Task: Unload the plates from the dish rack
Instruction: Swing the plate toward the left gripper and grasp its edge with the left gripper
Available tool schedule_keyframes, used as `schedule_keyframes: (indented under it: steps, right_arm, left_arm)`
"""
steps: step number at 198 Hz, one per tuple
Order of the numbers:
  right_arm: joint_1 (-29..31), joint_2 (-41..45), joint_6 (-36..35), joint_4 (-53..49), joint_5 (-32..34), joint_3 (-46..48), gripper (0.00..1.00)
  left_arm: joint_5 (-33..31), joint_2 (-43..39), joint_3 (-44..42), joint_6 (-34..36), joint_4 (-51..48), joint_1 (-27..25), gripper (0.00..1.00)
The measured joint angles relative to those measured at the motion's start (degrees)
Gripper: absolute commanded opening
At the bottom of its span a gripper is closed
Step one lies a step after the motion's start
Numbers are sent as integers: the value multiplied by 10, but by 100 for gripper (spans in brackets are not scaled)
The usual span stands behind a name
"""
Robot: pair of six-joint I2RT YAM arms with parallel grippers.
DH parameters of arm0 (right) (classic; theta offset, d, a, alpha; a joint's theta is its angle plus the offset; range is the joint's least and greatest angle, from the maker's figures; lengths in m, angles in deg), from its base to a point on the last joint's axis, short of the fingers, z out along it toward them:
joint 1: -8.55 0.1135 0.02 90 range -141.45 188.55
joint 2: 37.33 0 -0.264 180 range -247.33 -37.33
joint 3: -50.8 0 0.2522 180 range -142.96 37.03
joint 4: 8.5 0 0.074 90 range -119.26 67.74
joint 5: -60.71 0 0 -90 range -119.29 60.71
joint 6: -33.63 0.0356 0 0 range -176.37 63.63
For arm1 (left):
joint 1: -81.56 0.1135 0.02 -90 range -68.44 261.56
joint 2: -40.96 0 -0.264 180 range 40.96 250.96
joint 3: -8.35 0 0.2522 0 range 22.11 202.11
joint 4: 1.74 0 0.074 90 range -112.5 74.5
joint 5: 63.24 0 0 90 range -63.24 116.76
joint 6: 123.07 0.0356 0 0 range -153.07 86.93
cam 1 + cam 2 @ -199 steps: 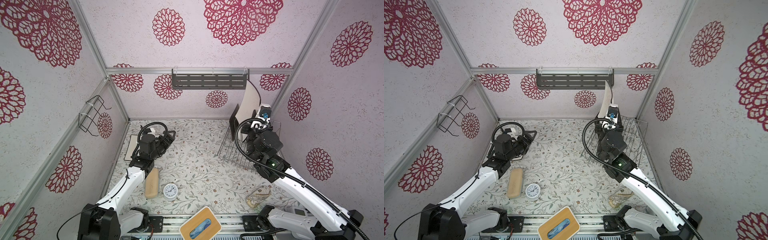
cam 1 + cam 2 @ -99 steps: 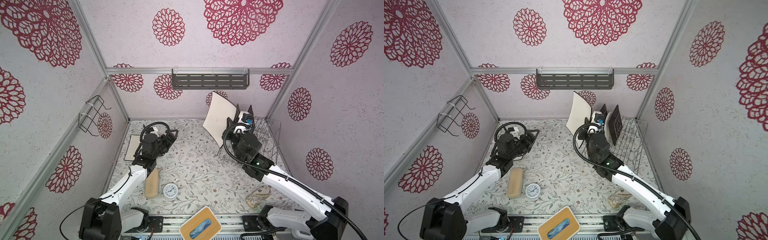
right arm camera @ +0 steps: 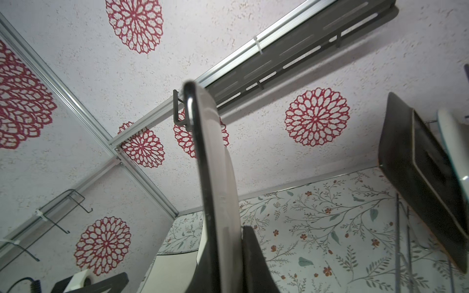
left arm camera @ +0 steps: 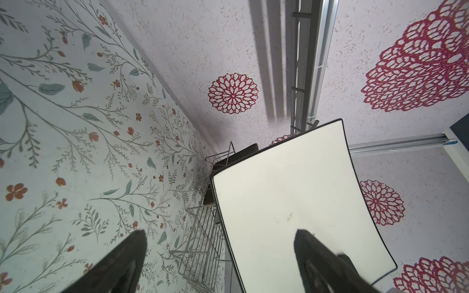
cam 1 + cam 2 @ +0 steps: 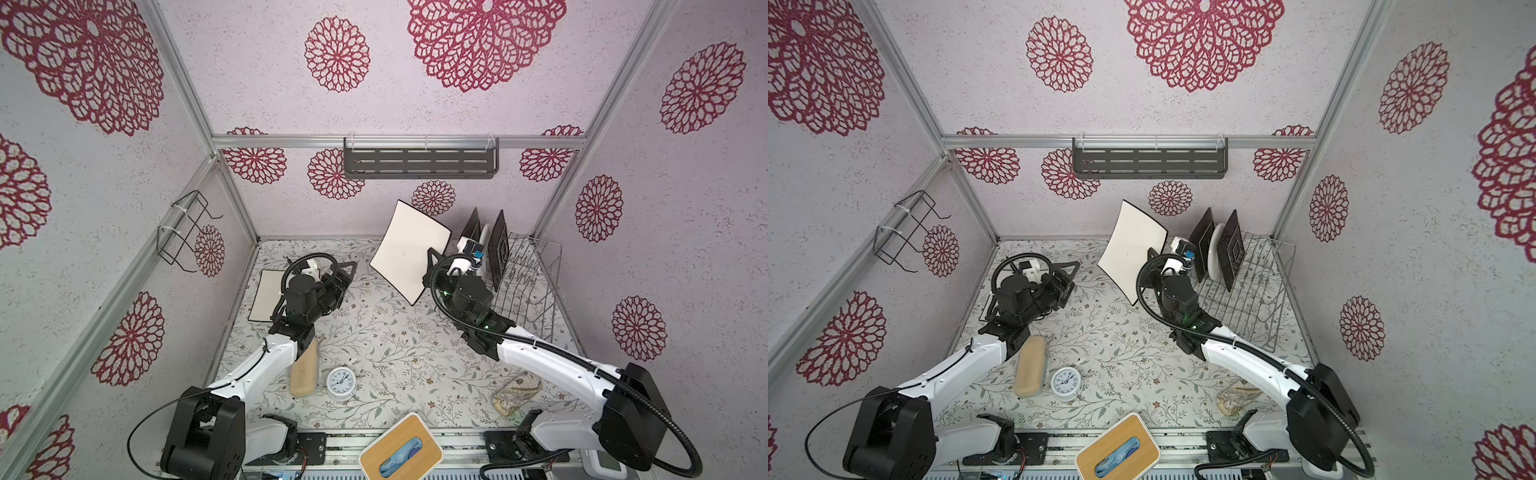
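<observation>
Far left, a flat white plate [image 5: 266, 295] lies by the left gripper [image 5: 344, 277], spread wide and empty. The right gripper [image 5: 431, 270] pinches the tilted white plate [image 5: 409, 249] by its edge, clear of the dish rack [image 5: 524, 291] at right; it should move slowly so the thin grip holds

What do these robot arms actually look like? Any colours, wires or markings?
Both the left arm and right arm have smooth white shells with chunky black joints and bases. A ribbed black cable loops outside each. The left claw and right claw have black, wedge-shaped fingers. Small green lights glow on the right arm, and a blue patch sits near its wrist.
</observation>
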Motion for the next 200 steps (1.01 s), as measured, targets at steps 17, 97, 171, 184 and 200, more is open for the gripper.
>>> schedule_keyframes:
  steps: [17,97,171,184,200]
  right_arm:
    - [0,-12,24,28,-4,6,0]
    - [0,-66,127,109,-24,12,0]
    - [0,-96,199,147,-56,12,0]
    - [0,-104,212,152,-63,12,0]
    - [0,-113,224,152,-68,12,0]
  left_arm:
    - [1,5,0,-10,16,0,92]
    - [18,39,-1,-63,105,-4,86]
    - [28,49,0,-79,139,-7,78]
    - [31,59,0,-83,147,-9,75]
    - [35,68,0,-89,153,-10,71]
